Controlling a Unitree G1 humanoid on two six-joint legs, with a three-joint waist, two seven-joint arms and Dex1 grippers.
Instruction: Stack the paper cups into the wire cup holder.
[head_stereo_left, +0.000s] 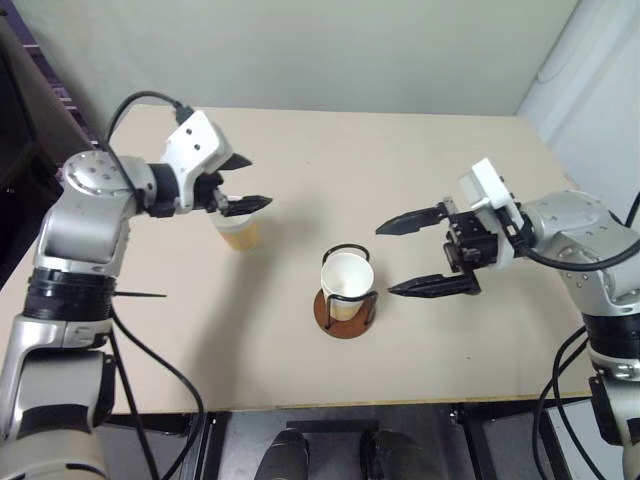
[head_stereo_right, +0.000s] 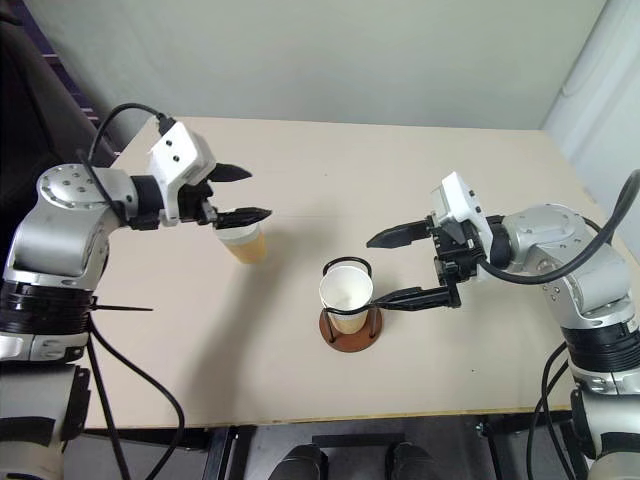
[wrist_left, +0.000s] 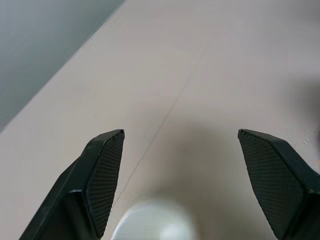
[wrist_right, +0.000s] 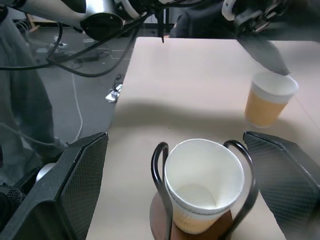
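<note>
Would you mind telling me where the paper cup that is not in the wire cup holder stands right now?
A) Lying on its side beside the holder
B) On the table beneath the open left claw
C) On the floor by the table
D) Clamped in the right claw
B: the loose paper cup stands upright on the table just under the open left claw, while another cup sits in the wire cup holder.
</note>
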